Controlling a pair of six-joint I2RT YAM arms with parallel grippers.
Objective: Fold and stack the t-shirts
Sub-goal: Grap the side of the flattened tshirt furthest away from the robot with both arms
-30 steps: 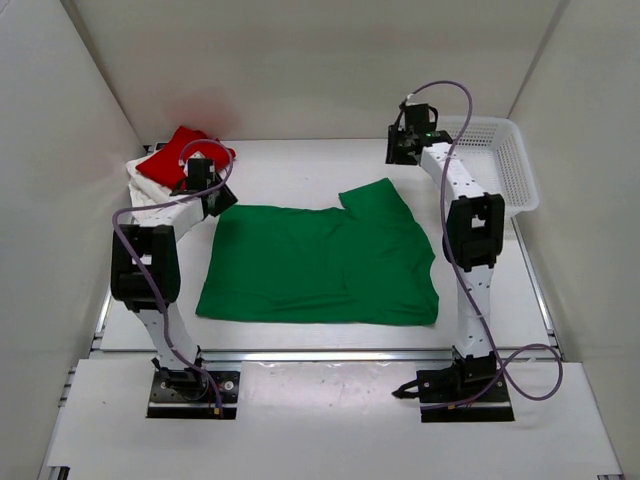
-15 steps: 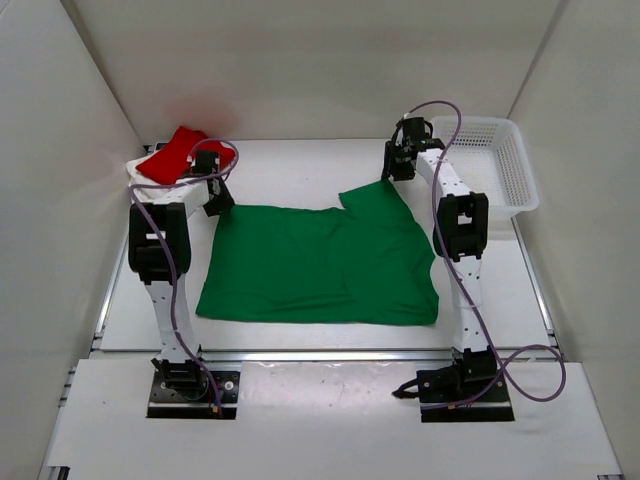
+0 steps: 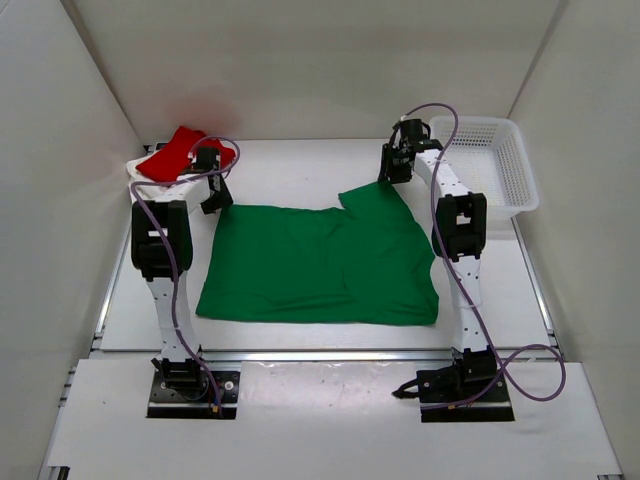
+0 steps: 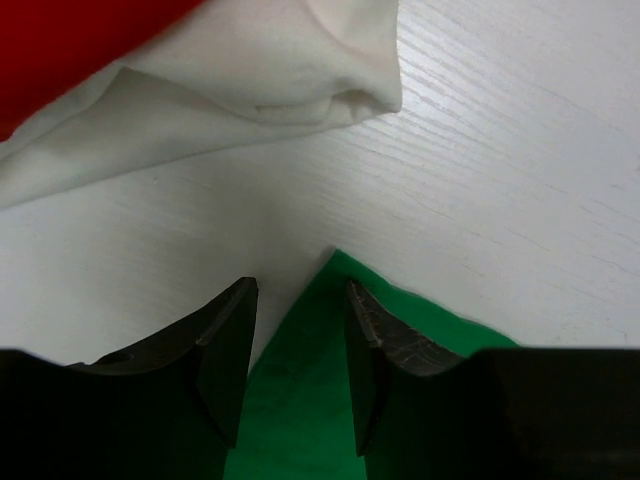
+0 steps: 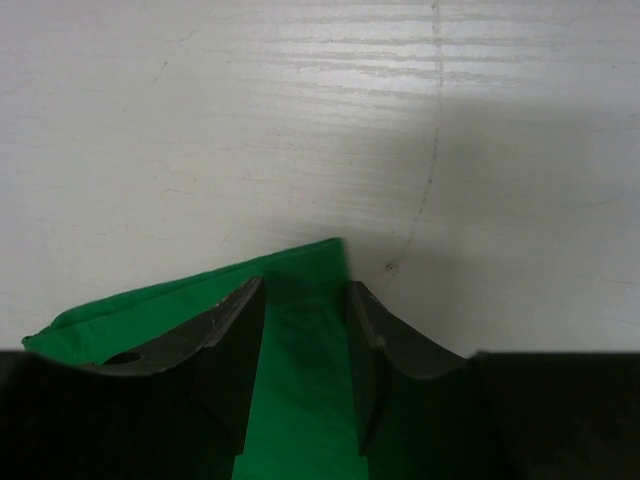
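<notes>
The green t-shirt (image 3: 320,262) lies spread flat mid-table. The red t-shirt (image 3: 175,155) lies on the off-white t-shirt (image 3: 140,178) at the far left. My left gripper (image 3: 213,205) is at the green shirt's far left corner. In the left wrist view it (image 4: 300,305) is open, with the green corner (image 4: 300,400) between its jaws and the off-white shirt (image 4: 250,90) and red shirt (image 4: 60,40) beyond. My right gripper (image 3: 390,178) is at the far right sleeve corner. In the right wrist view it (image 5: 303,300) is open, straddling the green tip (image 5: 300,380).
A white perforated basket (image 3: 510,165) stands at the back right, just right of the right arm. White walls close in the table on the left, back and right. Bare tabletop (image 5: 300,120) lies beyond the right gripper.
Both grippers have come down onto the green shirt's far corners. The left moved down beside the red and off-white pile, the right moved from beside the basket toward the sleeve.
</notes>
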